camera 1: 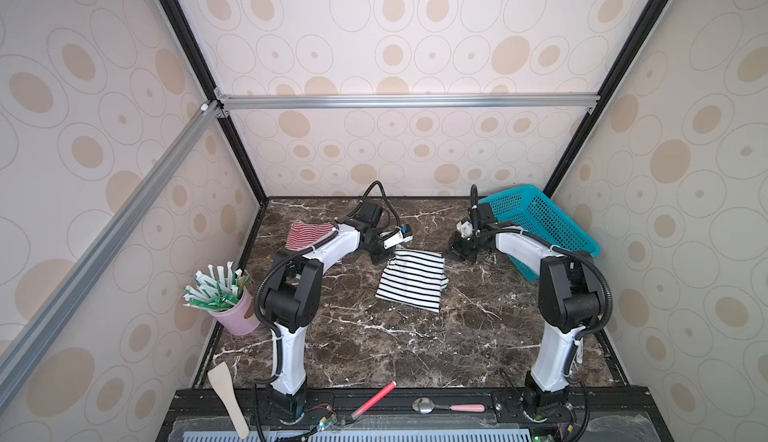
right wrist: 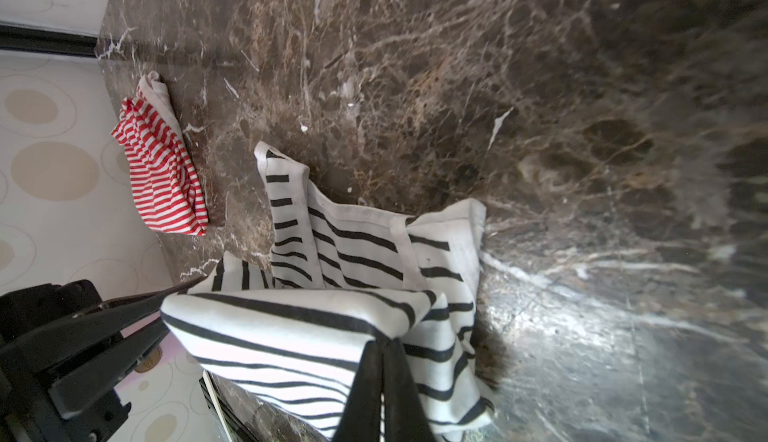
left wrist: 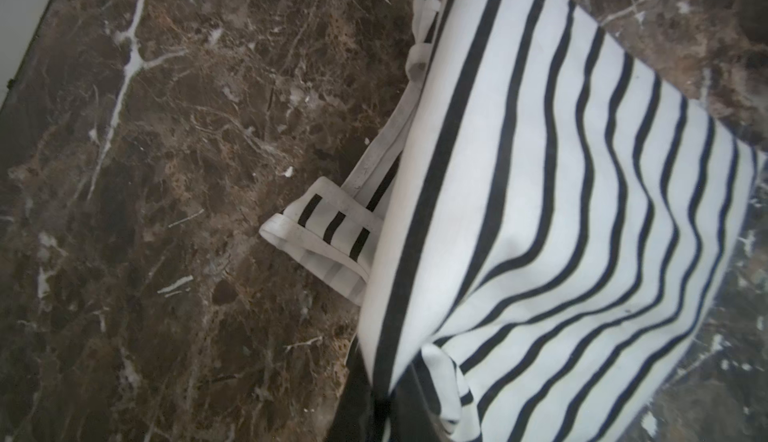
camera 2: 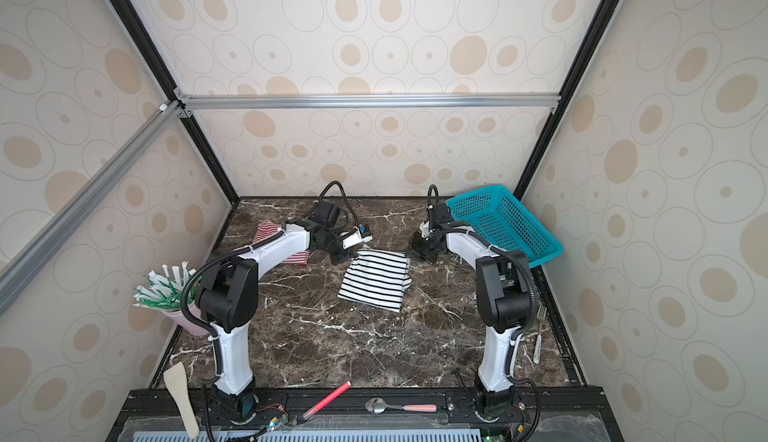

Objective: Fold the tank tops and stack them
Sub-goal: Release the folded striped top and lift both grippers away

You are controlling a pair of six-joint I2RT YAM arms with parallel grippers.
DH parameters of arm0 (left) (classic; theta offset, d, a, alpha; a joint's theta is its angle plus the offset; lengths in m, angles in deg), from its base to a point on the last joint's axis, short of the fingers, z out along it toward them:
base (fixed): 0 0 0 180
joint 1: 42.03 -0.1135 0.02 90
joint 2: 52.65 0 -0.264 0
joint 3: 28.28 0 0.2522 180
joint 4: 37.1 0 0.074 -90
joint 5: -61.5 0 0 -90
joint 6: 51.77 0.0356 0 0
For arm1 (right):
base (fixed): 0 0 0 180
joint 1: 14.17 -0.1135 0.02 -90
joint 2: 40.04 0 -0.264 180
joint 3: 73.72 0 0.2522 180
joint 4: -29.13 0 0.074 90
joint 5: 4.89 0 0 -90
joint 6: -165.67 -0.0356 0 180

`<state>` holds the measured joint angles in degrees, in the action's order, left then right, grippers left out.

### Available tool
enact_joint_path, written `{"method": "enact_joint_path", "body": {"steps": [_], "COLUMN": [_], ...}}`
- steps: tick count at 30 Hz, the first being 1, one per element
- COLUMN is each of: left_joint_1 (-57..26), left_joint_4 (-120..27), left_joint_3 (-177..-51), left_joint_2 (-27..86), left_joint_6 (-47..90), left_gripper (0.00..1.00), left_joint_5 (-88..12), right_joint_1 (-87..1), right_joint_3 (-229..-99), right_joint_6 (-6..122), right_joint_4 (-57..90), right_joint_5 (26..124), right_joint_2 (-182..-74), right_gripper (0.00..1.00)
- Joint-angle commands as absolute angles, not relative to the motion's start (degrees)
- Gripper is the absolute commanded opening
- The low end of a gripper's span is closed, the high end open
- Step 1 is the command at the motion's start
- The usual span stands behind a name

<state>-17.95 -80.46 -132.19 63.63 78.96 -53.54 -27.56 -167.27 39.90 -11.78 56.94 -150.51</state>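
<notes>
The black-and-white striped tank top [camera 1: 411, 280] [camera 2: 376, 282] lies folded over in the middle of the marble table, with its far edge lifted between the two grippers. My left gripper [camera 1: 384, 258] [left wrist: 386, 402] is shut on its far left corner. My right gripper [camera 1: 451, 255] [right wrist: 384, 348] is shut on its far right corner, and the cloth [right wrist: 291, 336] bunches at the tips. In the left wrist view a white strap [left wrist: 328, 232] sticks out from under the fold. The red-and-white striped tank top [camera 1: 309, 234] [right wrist: 162, 170] lies at the far left, partly hidden behind my left arm.
A teal mesh basket [camera 1: 540, 224] leans tilted in the far right corner. A pink cup [camera 1: 237, 311] of wrapped sticks stands at the left edge. Along the front rail lie a wooden spatula [camera 1: 226, 394], a red stick [camera 1: 374, 398] and a spoon [camera 1: 444, 406]. A fork [camera 2: 539, 336] lies by the right arm.
</notes>
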Motion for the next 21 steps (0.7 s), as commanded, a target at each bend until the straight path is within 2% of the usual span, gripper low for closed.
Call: {"method": "enact_joint_path", "body": {"steps": [1,3,8,14,18,21], "left_joint_1": [-18.29,-18.25,-18.30,-16.82,-15.60,-15.40], "left_joint_4": [-77.37,-73.15,-62.86,-58.68,-58.84,-58.01], "left_joint_3": [-135.21,-134.99,-129.21,-116.50,-111.00,-107.88], "left_joint_2": [66.26,67.19,64.51,53.91,48.82,46.85], "left_joint_6": [76.52,73.30,66.63,65.20,64.52,63.77], "left_gripper": [0.14,0.21,0.30,0.36,0.37,0.39], "left_joint_5": [-50.76,-47.47,-36.48,-37.70,-40.01,-40.09], "right_joint_1": [-27.01,-27.01,-28.74,-35.53,-36.41,-36.41], "right_joint_3": [-168.51,-167.35,-161.59,-157.89,-156.80,-156.24], "right_joint_6": [41.89,42.47,43.28,44.81,44.14,43.37], "right_joint_4": [-12.16,-11.19,-9.40,-10.13,-8.03,-5.68], "right_joint_5": [60.34,62.41,65.77,67.99,67.45,66.37], "right_joint_2": [-150.24,-148.55,-141.78,-138.89,-141.25,-143.48], "right_gripper": [0.23,0.32,0.38,0.26,0.16,0.13]}}
